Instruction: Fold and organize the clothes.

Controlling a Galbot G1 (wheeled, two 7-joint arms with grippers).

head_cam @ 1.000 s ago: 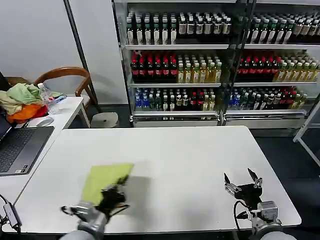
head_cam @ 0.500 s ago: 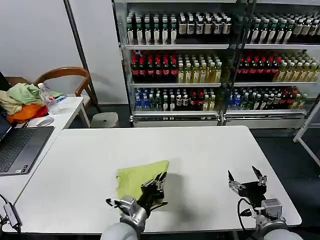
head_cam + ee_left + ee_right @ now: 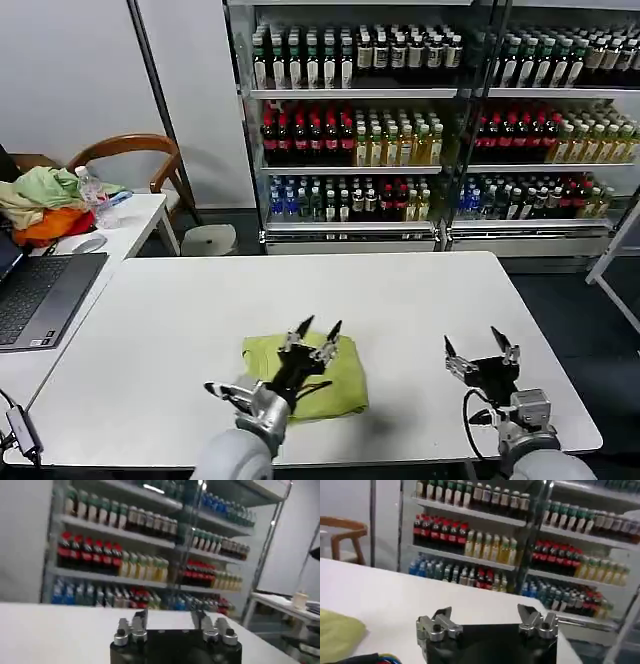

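With the folded lime T-shirt [image 3: 322, 375] at six o'clock, the left gripper [image 3: 313, 331], jaws apart, should lift straight clear; the right gripper [image 3: 479, 348] is moving at four o'clock, jaws apart.

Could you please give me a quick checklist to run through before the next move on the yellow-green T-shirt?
1. T-shirt folded into a compact stack: ok.
2. T-shirt lying wholly on the white table: ok.
3. Left pincer open, holding nothing, raised above the shirt: ok.
4. Right pincer open and apart from the shirt: ok.
5. Folded edges neatly aligned: cannot tell.
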